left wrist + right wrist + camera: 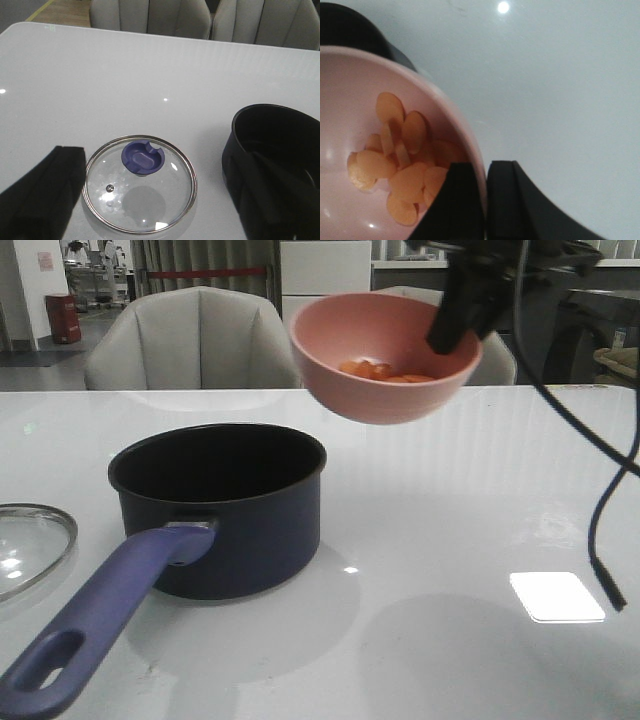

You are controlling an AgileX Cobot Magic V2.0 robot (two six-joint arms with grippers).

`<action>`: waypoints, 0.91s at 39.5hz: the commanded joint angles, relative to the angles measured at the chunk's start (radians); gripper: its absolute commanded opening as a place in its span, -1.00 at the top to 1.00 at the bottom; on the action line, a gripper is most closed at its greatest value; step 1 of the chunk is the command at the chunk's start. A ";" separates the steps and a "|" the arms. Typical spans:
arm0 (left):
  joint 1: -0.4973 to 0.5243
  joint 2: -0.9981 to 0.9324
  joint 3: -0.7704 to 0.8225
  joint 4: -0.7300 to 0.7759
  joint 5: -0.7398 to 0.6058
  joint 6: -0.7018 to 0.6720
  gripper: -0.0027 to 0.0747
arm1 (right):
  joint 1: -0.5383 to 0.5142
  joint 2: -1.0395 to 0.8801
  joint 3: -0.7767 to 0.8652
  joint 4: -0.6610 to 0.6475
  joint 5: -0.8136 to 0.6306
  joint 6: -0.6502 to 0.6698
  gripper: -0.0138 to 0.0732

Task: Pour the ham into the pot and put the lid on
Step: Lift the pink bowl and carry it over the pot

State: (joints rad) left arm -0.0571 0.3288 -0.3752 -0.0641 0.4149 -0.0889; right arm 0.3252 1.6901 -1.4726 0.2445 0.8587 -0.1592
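Observation:
My right gripper (452,328) is shut on the rim of a pink bowl (385,355) and holds it in the air, above and to the right of the pot (220,510). Orange ham slices (385,371) lie in the bowl; the right wrist view shows the ham (400,160) beside the inner finger, with the right gripper (486,172) pinching the bowl wall (350,100). The dark navy pot stands empty, its blue handle (100,620) pointing to the front left. The glass lid (140,182) with its blue knob (143,158) lies flat left of the pot (275,175). Above the lid, my left gripper (157,152) hangs open.
The white glossy table (450,540) carries only the pot and the lid (30,545), which sits at the left edge of the front view. A black cable (600,530) hangs down at the right. Grey chairs (190,340) stand behind the table's far edge.

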 commanded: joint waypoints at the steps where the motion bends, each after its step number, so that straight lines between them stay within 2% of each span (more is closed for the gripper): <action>1: -0.005 0.005 -0.027 -0.010 -0.081 0.000 -0.67 | 0.071 -0.053 -0.066 -0.004 -0.096 -0.009 0.38; 7: -0.005 0.005 -0.027 -0.010 -0.081 0.000 -0.67 | 0.178 -0.019 -0.123 -0.088 -0.125 0.022 0.37; 14: -0.005 0.005 -0.027 -0.010 -0.081 0.000 -0.67 | 0.279 0.057 -0.196 -0.321 -0.129 0.159 0.37; 22: -0.005 0.005 -0.027 -0.010 -0.081 0.000 -0.67 | 0.373 0.107 -0.207 -0.676 -0.185 0.390 0.37; 26: -0.005 0.005 -0.027 -0.010 -0.081 0.000 -0.67 | 0.398 0.111 -0.188 -0.858 -0.269 0.554 0.37; 36: -0.005 0.005 -0.027 -0.010 -0.079 0.000 -0.67 | 0.403 0.111 -0.031 -1.168 -0.508 0.861 0.37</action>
State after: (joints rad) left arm -0.0571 0.3288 -0.3752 -0.0641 0.4149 -0.0889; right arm 0.7261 1.8583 -1.5212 -0.7718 0.4756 0.5923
